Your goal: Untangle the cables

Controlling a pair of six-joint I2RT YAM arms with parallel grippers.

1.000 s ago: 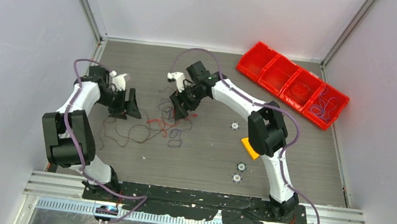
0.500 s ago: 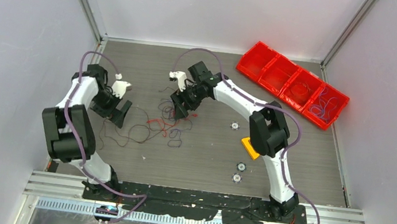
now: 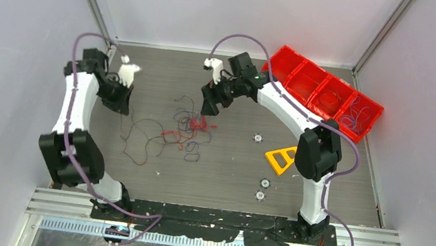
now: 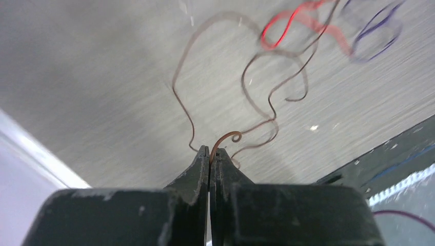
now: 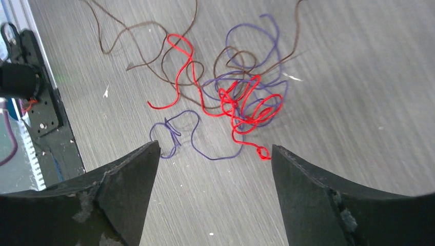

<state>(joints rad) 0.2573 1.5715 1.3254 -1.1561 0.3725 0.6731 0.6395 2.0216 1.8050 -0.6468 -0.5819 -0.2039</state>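
cables [image 3: 193,125]: hair-thin red, purple and brown wires, knotted in a small clump, lying flat
brown wire [image 4: 174,87]: long loops trailing leftward, end pinched in left gripper [image 4: 210,152]

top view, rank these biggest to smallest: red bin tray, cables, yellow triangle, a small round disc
1. red bin tray
2. cables, counting their loose spread
3. yellow triangle
4. small round disc

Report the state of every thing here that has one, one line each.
left tool: shut on one end of the brown cable.
right tool: open, empty, above the cables.
brown cable: pinched at one end, the rest trailing toward the clump.
cables: red, purple and brown knotted together, not yet untangled.
red tray: open-topped, wires in the two compartments at its right end.
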